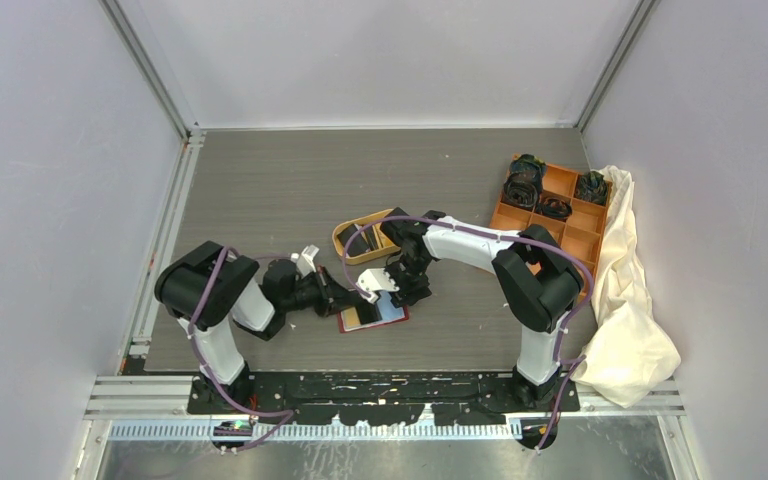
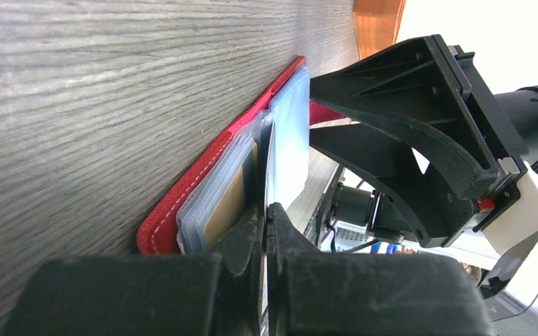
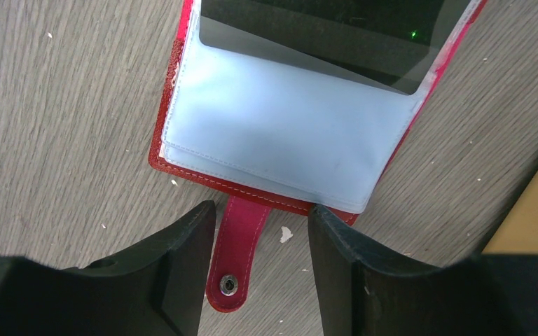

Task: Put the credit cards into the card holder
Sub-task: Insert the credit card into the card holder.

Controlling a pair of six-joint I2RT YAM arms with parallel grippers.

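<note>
The red card holder [image 1: 372, 317] lies open on the table between both arms. My left gripper [image 2: 266, 210] is shut on the edge of a thin dark card and holds it upright off the wallet [image 2: 203, 175]. A yellowish card [image 2: 228, 203] sits in a sleeve under it. My right gripper [image 3: 260, 224] is open, low over the table, its fingers on either side of the red clasp tab [image 3: 235, 245] without touching it. The pale lining [image 3: 280, 133] faces it, with a dark card [image 3: 322, 35] in the far half. No other loose cards show.
An orange oval tray [image 1: 365, 238] lies just behind the wallet, close to the right gripper [image 1: 397, 287]. An orange compartment box [image 1: 550, 205] with black coiled bands stands at the back right. A white cloth [image 1: 630, 300] hangs over the right edge.
</note>
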